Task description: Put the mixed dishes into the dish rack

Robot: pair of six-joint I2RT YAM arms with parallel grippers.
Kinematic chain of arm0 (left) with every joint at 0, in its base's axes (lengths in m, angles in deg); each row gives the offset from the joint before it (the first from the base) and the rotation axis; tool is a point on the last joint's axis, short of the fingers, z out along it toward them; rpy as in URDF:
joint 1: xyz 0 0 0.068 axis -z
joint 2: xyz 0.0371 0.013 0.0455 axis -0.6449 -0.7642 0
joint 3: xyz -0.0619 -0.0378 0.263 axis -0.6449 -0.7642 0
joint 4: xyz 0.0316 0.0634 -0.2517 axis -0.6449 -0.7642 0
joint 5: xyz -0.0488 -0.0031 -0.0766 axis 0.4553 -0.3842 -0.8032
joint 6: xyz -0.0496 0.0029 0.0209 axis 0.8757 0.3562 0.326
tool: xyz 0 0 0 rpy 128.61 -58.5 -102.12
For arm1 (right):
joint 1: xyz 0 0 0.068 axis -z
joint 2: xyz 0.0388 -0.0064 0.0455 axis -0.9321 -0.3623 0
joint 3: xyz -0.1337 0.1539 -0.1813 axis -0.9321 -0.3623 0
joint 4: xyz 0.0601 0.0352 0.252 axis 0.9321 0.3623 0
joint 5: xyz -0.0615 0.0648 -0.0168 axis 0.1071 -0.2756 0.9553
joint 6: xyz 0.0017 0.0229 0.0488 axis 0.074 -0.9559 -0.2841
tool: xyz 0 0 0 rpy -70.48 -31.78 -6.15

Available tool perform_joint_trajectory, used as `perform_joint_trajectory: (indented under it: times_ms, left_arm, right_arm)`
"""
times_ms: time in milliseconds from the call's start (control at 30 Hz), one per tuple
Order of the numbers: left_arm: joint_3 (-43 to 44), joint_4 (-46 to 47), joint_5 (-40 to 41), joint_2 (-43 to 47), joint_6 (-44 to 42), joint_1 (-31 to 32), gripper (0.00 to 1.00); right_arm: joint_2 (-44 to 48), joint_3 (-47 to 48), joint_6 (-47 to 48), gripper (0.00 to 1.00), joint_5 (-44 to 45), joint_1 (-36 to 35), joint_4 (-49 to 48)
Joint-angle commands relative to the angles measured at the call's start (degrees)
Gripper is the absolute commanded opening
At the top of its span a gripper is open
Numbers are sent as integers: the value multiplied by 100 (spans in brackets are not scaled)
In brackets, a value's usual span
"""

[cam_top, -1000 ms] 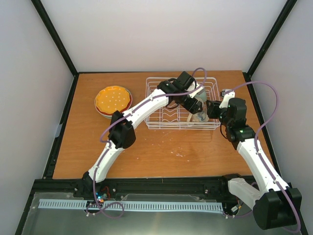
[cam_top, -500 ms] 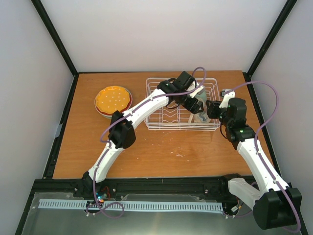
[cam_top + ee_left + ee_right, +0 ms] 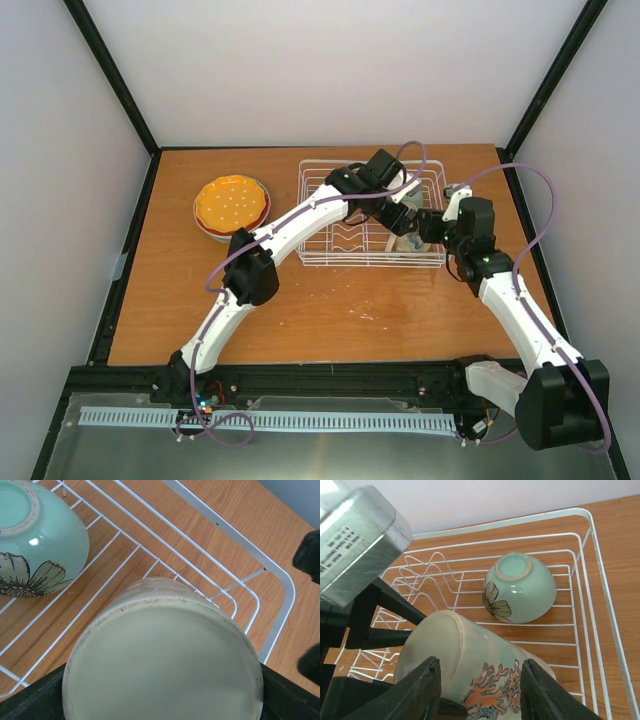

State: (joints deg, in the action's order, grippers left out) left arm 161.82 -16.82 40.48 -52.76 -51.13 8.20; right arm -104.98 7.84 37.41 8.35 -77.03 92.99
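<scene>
mug's in the near right corner of the dish rack [image 3: 325, 205] right now, and both arms are crowded on it. the left claw [image 3: 160, 700] is spread really wide and clamped on the cream mug [image 3: 450, 640] close to its base. in its wrist view the base fills the whole gap between the two fingers.

the right claw [image 3: 480, 690] hangs over the painted side about half open, with the mug straight ahead between its fingers. honestly can't tell if it's touching or just hovering, since the mug looks wider than that gap.

the bit that matters: the mug isn't upright or flat. its long axis is tilted, the base tipped up toward the rack's pronged middle and the mouth angled down toward the rack's right end. my guess is the next move is tipping it the rest of the way onto the wires, so that lean decides it.

the small teal bowl [image 3: 520, 587] sits upside down just behind it in the rack, near but not touching. the orange-yellow scalloped plate [image 3: 232, 205] tops a stack well left of the rack, not loaded yet.
</scene>
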Motion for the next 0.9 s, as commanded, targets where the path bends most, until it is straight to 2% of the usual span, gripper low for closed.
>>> perform_joint_trajectory:
  times_ms: [0, 67, 233, 333, 633, 800, 867]
  left_arm:
    - [335, -49, -170, 131, -13, 165, 81]
    - [327, -34, -203, 172, -5, 165, 87]
    - [295, -35, -219, 240, -4, 164, 91]
    - [226, -55, -193, 229, 0, 172, 100]
    - [200, -7, 96, 461, -45, 174, 100]
    - [114, 7, 1091, 1045, -200, 162, 100]
    - [-28, 174, 1246, 1486, -194, 45, 100]
  right_arm:
    - [-84, 39, 5, 42, 92, 36, -86]
    - [-90, 31, -10, 42, 133, 36, -85]
    - [-45, 52, -6, 42, 239, 36, -24]
    - [-61, 74, -13, 42, 283, 36, 24]
    - [94, 70, -2, 42, 503, 37, 87]
    - [428, 8, -66, 42, 827, 45, 50]
    - [632, -26, -110, 43, 984, 45, 25]
